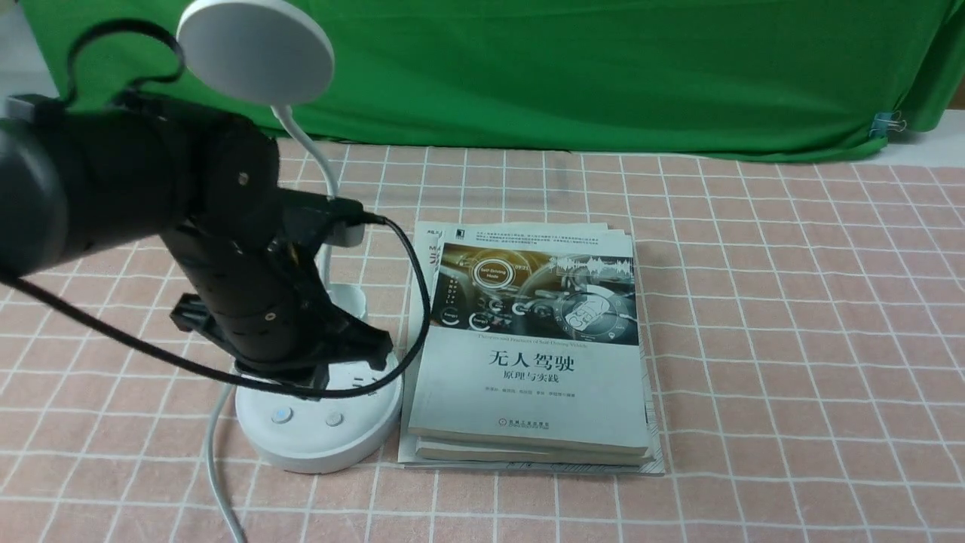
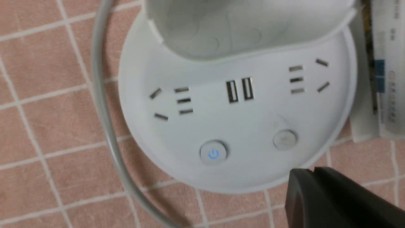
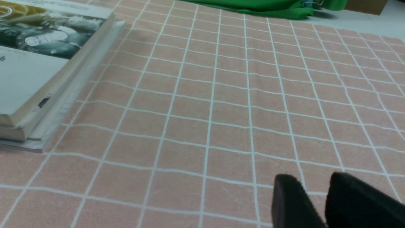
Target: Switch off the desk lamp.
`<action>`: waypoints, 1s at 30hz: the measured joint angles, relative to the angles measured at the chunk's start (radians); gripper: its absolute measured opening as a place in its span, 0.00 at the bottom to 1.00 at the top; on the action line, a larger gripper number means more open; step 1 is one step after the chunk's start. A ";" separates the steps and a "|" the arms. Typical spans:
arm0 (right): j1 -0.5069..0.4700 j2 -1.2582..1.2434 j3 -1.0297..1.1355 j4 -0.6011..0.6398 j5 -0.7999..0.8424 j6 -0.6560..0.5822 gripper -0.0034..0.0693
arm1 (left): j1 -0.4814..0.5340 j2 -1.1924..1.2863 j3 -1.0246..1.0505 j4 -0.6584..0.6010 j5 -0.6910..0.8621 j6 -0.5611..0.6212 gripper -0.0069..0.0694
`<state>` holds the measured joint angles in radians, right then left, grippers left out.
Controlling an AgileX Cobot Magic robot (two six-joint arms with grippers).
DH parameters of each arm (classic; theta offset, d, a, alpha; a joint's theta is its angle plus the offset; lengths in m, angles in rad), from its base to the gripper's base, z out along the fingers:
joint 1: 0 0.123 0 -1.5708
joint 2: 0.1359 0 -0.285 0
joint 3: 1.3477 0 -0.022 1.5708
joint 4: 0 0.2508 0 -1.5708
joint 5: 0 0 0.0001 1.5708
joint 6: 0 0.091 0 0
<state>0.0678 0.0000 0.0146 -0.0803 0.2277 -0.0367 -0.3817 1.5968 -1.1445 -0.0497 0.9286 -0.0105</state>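
Note:
The white desk lamp stands at the left, with its disc head, bendy neck and round base. In the left wrist view the base shows sockets, a button with a blue glowing power sign, a plain button and the small cup. My left gripper is shut and empty, its tip just above the base's near rim, close to the plain button. In the front view the left arm hides much of the base. My right gripper hovers over bare cloth, its fingers a narrow gap apart, holding nothing.
A stack of books lies tight against the lamp base on its right side, and shows in the right wrist view. The lamp's grey cable runs from the base toward the front edge. Pink checked cloth covers the table; green drape behind.

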 joint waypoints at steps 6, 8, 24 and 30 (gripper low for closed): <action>0.000 0.000 0.000 0.000 0.000 0.000 0.38 | 0.000 -0.268 0.203 -0.026 -0.070 -0.009 0.10; 0.000 0.000 0.000 0.000 0.000 0.000 0.38 | 0.000 -0.352 0.275 -0.026 -0.119 -0.009 0.10; 0.000 0.000 0.000 0.000 0.000 0.000 0.38 | 0.000 -1.035 0.749 -0.032 -0.510 -0.002 0.10; 0.000 0.000 0.000 0.000 0.000 0.000 0.38 | 0.000 -1.062 0.767 -0.013 -0.515 -0.002 0.10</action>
<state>0.0678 0.0000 0.0146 -0.0803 0.2277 -0.0367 -0.3817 0.5343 -0.3778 -0.0630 0.4134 -0.0124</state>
